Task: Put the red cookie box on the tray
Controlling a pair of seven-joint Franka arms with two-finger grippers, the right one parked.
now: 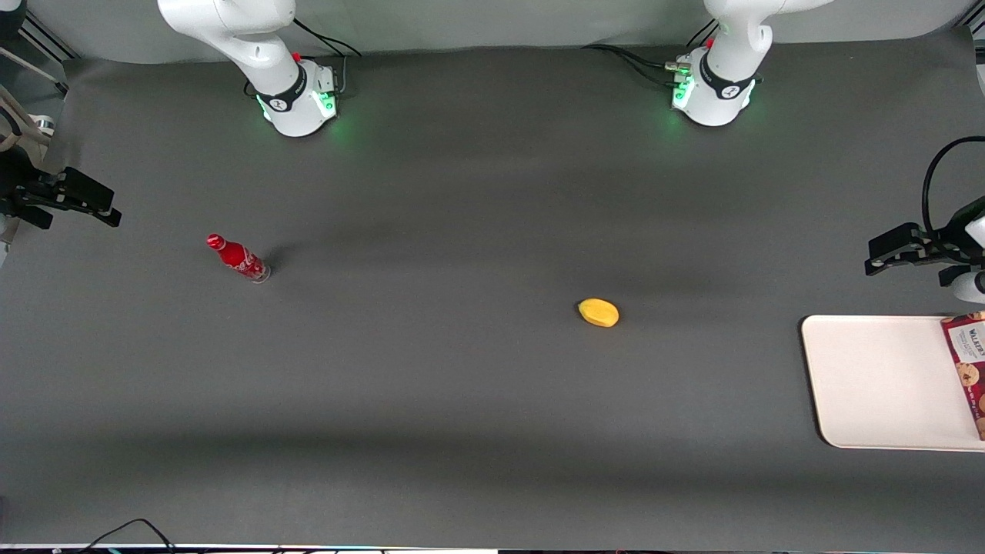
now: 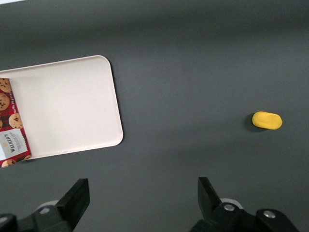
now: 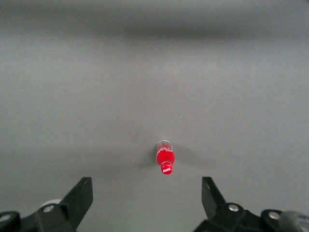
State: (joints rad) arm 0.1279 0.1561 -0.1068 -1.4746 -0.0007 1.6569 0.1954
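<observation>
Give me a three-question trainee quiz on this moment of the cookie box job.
1. True or false: the red cookie box lies on the tray.
2. The gripper is: A) shut on the box, B) open and holding nothing, C) shut on the yellow fruit.
3. Fill in: the red bottle stands toward the ___ arm's end of the table.

Key: 1 true; 2 B, it hangs open above bare table beside the tray; 3 parked.
</observation>
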